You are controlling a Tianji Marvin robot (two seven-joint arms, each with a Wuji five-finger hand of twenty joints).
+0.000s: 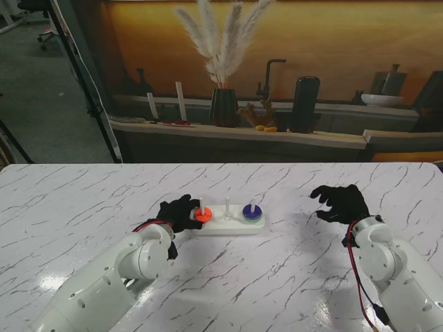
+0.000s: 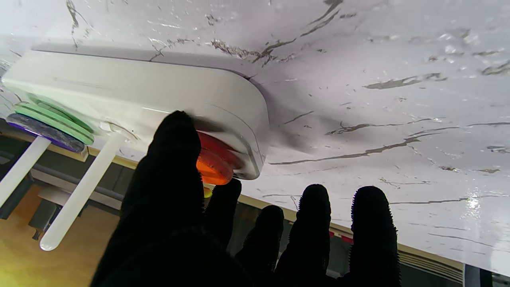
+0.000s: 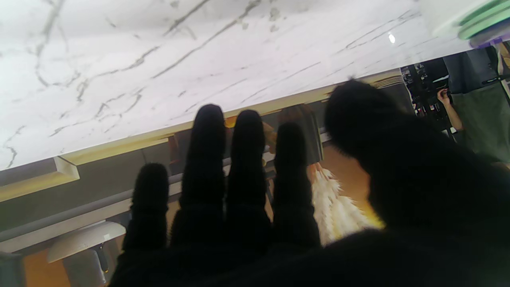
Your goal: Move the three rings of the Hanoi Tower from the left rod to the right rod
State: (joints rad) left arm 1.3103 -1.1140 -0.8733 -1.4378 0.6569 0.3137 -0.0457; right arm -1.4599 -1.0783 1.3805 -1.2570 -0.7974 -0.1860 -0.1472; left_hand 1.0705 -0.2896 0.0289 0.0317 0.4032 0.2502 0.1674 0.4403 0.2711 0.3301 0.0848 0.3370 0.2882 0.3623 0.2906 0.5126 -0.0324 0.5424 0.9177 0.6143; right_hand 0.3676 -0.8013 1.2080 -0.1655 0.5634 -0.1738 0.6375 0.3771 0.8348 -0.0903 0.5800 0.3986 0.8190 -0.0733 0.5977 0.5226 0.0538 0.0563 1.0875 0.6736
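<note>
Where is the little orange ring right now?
In the stand's view, the small orange plastic ring sits on the left rod of the white base, right beside the black-gloved left hand.

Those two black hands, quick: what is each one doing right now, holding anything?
Left hand: fingers at the orange ring on the left rod; whether it grips it cannot be told.
Right hand: open, holding nothing, off to the right of the tower.

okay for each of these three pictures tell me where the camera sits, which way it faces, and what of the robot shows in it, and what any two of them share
Stand view: above the shoulders, looking down at the marble table; both arms, left hand, right hand.
Left wrist view: along the fingers, upside down, at the white base and orange ring; thumb and fingers show.
Right wrist view: along the fingers over bare table; its fingers show.
Shared: stand and left wrist both show the orange ring and the green and purple rings.
</note>
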